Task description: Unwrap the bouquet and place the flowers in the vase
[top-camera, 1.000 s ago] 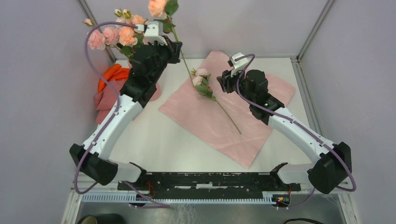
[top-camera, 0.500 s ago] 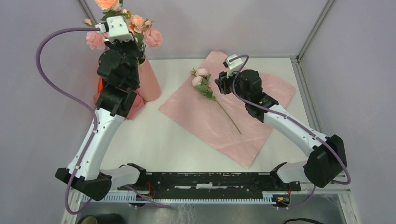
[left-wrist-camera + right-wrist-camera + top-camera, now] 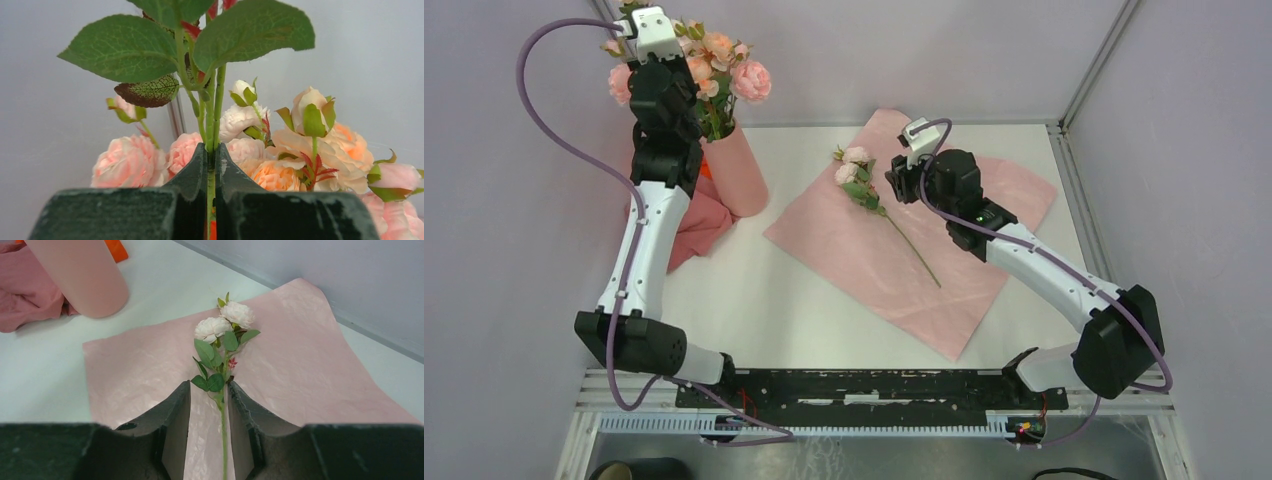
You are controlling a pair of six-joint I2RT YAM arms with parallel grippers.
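Observation:
The pale-pink vase (image 3: 736, 170) stands at the back left with several pink roses (image 3: 729, 65) in it. My left gripper (image 3: 211, 150) is raised beside those blooms (image 3: 130, 162), shut on one thin green flower stem (image 3: 212, 110) whose leaves rise above the fingers. One more flower (image 3: 856, 172) lies on a spread pink sheet (image 3: 984, 200). My right gripper (image 3: 209, 386) is held partly open well above the table, with its stem (image 3: 223, 440) lying beyond the fingers. No bundled bouquet is in view.
A salmon-pink cloth (image 3: 699, 225) is heaped left of the vase (image 3: 85, 275), with an orange cloth (image 3: 116, 249) behind it. Grey walls and metal frame posts close the back and sides. Bare white tabletop (image 3: 754, 300) lies in front of the pink sheet.
My left arm has swung up and to the left, carrying its rose from the back middle to beside the vase's blooms. My right gripper has edged toward the lying flower and narrowed slightly.

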